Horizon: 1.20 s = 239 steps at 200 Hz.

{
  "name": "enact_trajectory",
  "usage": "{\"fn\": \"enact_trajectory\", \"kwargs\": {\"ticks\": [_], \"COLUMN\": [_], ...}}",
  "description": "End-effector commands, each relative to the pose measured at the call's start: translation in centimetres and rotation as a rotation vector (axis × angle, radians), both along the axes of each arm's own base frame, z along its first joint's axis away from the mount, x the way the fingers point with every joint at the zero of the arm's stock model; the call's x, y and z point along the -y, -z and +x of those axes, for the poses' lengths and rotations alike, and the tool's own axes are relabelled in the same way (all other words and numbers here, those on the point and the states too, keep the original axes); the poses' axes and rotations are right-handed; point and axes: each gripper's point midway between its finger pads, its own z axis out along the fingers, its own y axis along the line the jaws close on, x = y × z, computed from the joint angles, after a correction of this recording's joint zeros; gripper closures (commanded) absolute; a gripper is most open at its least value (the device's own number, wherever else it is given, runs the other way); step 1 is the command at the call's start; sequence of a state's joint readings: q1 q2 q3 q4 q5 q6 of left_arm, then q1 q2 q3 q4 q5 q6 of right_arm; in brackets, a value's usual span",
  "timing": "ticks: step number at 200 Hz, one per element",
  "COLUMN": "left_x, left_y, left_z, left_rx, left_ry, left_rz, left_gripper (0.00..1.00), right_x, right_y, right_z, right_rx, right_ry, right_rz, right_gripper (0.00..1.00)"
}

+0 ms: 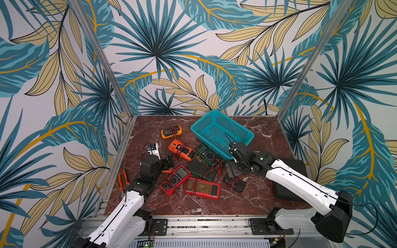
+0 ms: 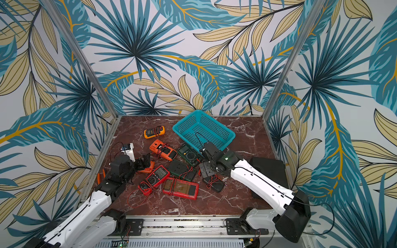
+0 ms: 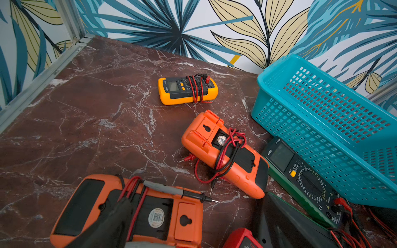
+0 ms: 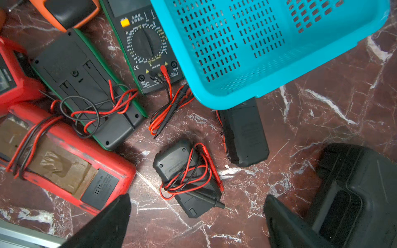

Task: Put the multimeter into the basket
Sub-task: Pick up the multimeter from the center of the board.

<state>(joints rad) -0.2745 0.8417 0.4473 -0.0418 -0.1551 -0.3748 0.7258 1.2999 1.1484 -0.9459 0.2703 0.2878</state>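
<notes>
The teal basket (image 1: pixel 221 133) (image 2: pixel 204 131) stands empty at the back right of the marble table. Several multimeters lie in front of it: a yellow one (image 1: pixel 171 131), an orange one (image 1: pixel 181 149), a green one (image 1: pixel 207 154) against the basket, red ones (image 1: pixel 179 175), and a small black one (image 1: pixel 235 183) wrapped in leads. My left gripper (image 1: pixel 168 163) is open just above a face-down orange multimeter (image 3: pixel 187 219). One of its fingers (image 3: pixel 116 221) shows over that meter. My right gripper (image 4: pixel 197 214) (image 1: pixel 233 170) is open and empty above the small black multimeter (image 4: pixel 184 171).
A black box (image 1: pixel 290 178) (image 4: pixel 354 193) sits at the table's right edge beside my right arm. Orange-handled pliers (image 1: pixel 123 179) lie on the table near its left edge. Another black meter (image 4: pixel 245 135) is partly under the basket's rim (image 4: pixel 225 98). Red and black leads trail between the meters.
</notes>
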Motion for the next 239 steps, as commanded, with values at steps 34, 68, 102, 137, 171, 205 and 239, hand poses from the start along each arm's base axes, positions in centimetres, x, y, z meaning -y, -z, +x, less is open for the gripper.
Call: {"fn": "enact_trajectory", "kwargs": {"ticks": [34,68,102,137,171,205,239], "left_x": [-0.1,-0.1,-0.2,-0.7,-1.7,-2.4,-3.1], "left_y": [-2.3,-2.1,-2.0,-2.2,-1.9,-1.6,-0.4], "left_z": [0.5,0.4,0.3,0.0,-0.5,-0.8,-2.0], "left_rx": [0.053,0.048,0.045,0.052,0.041,0.012,-0.087], "left_ry": [-0.014,-0.017,-0.024,-0.052,-0.107,-0.143,-0.184], "left_rz": [-0.014,-0.018,-0.019,-0.026,-0.02,-0.007,-0.006], "left_gripper": [0.0,0.0,0.0,0.0,0.0,0.0,0.0], "right_x": [-0.9,-1.7,-5.6,-9.2,-12.2,-14.5,-15.3], "right_y": [2.8,3.9,4.1,4.7,5.8,7.2,8.3], "right_z": [-2.4,-3.1,-4.3,-4.8,-4.4,-4.3,-4.5], "right_rx": [-0.179,-0.233,-0.237,-0.223,-0.216,-0.229,-0.257], "right_ry": [-0.096,-0.116,-0.261,-0.398,-0.476,-0.526,-0.537], "right_rz": [-0.043,-0.031,0.028,0.032,0.01,0.001,0.015], "right_gripper": [0.0,0.0,0.01,0.0,0.01,0.01,0.01]}}
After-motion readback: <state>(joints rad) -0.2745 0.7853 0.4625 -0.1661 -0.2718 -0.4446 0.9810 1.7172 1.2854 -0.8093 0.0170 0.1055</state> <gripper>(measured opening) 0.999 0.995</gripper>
